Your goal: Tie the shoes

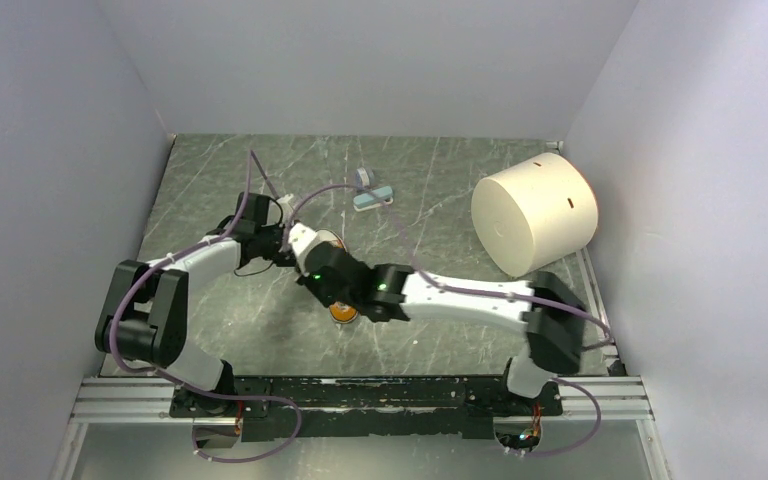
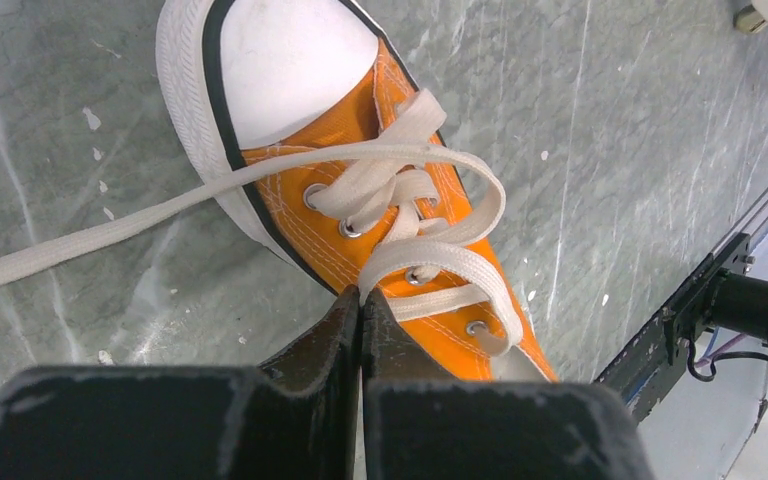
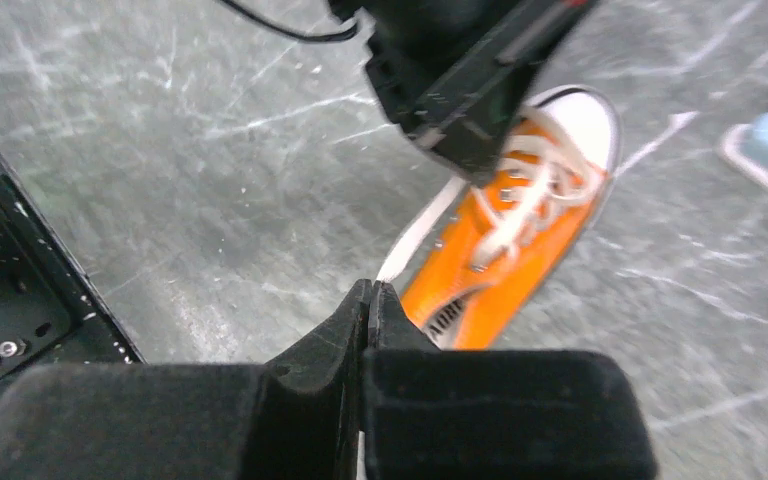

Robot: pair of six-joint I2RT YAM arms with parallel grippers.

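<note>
The orange sneaker (image 2: 360,215) with a white toe cap lies on the grey marbled table. In the top view it (image 1: 343,312) is mostly hidden under the right arm. My left gripper (image 2: 362,296) is shut on a loop of cream lace (image 2: 440,255) right at the shoe's side, by the eyelets. Another lace strand (image 2: 80,245) runs taut across the toe and off to the left. My right gripper (image 3: 372,287) is shut on a lace end (image 3: 420,228), beside the sneaker (image 3: 505,265). The right gripper's body (image 3: 460,70) hangs over the shoe. Both grippers meet mid-table (image 1: 295,250).
A big white cylinder (image 1: 535,212) lies on its side at the back right. A light-blue object (image 1: 373,197) and a small grey piece (image 1: 362,177) lie at the back centre. Grey walls enclose the table. A black rail (image 1: 380,392) runs along the near edge.
</note>
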